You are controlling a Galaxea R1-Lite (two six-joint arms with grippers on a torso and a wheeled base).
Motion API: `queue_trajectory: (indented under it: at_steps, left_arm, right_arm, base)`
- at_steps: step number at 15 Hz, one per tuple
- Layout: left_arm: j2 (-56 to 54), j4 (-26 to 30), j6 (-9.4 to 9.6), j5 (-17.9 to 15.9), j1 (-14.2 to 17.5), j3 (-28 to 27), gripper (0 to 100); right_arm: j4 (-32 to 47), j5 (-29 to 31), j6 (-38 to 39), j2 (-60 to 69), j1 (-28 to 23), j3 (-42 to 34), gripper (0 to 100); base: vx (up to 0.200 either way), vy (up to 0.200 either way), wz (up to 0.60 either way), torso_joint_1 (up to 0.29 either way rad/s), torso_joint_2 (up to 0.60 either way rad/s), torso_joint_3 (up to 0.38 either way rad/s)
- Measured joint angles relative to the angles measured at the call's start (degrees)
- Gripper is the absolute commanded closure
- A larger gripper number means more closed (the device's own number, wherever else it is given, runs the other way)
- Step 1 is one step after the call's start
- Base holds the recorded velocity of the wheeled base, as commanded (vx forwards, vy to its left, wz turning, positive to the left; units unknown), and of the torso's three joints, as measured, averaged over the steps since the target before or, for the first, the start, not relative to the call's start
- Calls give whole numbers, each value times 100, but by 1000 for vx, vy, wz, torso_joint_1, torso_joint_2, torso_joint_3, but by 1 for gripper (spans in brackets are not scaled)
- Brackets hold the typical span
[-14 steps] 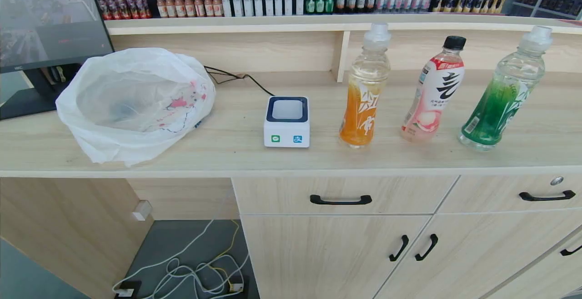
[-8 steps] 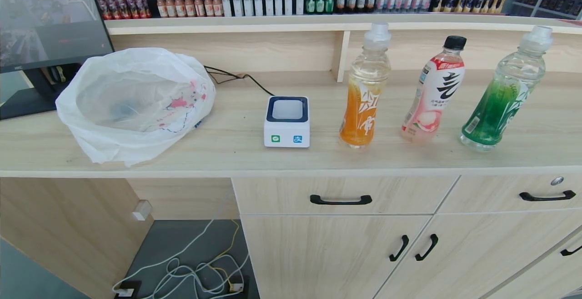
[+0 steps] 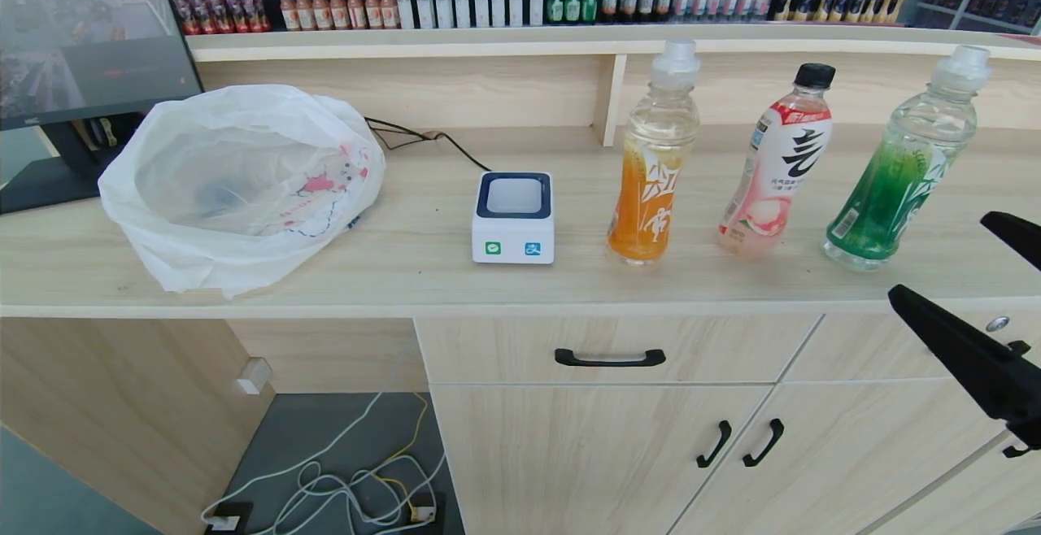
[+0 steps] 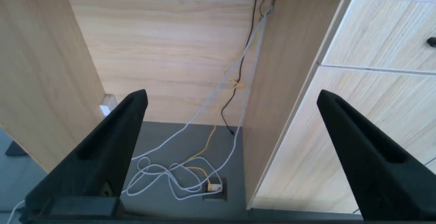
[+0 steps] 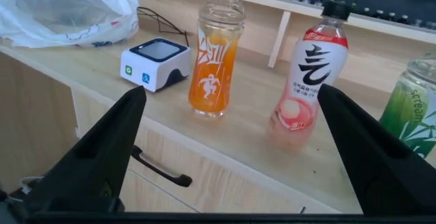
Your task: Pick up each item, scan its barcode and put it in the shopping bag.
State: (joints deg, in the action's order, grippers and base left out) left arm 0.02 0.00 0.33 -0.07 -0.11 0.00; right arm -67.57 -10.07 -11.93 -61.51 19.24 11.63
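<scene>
Counter: orange bottle, pink bottle, green bottle all unscanned I reckon, bag waiting; left claw, right claw gaping, empty.

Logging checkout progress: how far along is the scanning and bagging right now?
Done: nothing. The orange bottle, pink bottle and green bottle stand on the counter. In hand: nothing. The right claw is open near the green bottle, the left claw open below counter level. Left: each bottle past the scanner into the shopping bag.
</scene>
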Motion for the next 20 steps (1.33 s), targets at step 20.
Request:
queue_trajectory:
  at_steps: [20]
  left_arm:
    - [0, 0, 2, 2, 0, 0, 0]
  right_arm:
    - [-783, 1376, 66, -2765, 1469, 1218, 0]
  base:
    - [0, 0, 0, 0, 0, 0]
